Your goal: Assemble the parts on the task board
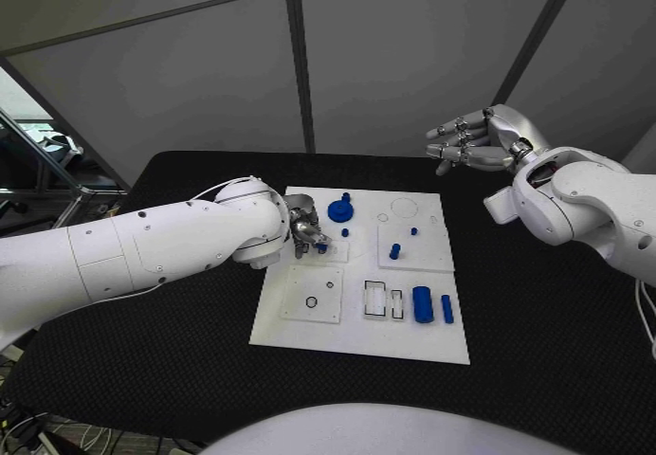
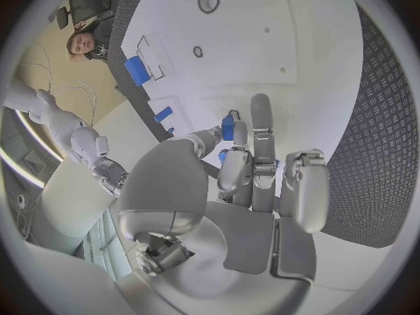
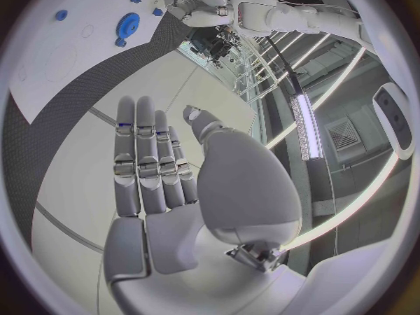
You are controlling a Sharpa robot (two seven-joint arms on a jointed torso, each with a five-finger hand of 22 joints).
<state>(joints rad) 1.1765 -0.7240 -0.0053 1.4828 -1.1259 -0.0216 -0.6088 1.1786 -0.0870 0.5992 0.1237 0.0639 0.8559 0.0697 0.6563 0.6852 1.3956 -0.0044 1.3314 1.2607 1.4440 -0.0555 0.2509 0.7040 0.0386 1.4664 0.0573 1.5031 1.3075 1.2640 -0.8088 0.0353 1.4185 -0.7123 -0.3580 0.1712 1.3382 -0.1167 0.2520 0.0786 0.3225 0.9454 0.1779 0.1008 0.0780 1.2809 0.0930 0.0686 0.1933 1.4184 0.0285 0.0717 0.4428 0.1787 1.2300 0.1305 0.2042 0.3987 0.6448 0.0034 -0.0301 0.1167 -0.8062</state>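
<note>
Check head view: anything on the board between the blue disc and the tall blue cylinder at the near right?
Yes. In the head view, between the blue disc and the blue cylinder stands a small blue peg on the task board.

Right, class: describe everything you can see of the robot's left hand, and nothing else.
The left hand is silver metal on a white arm. It reaches down over the white task board, near its far left part. Its fingers close round a small blue part, pinched at the tips over the board. Whether the part touches the board cannot be told.
</note>
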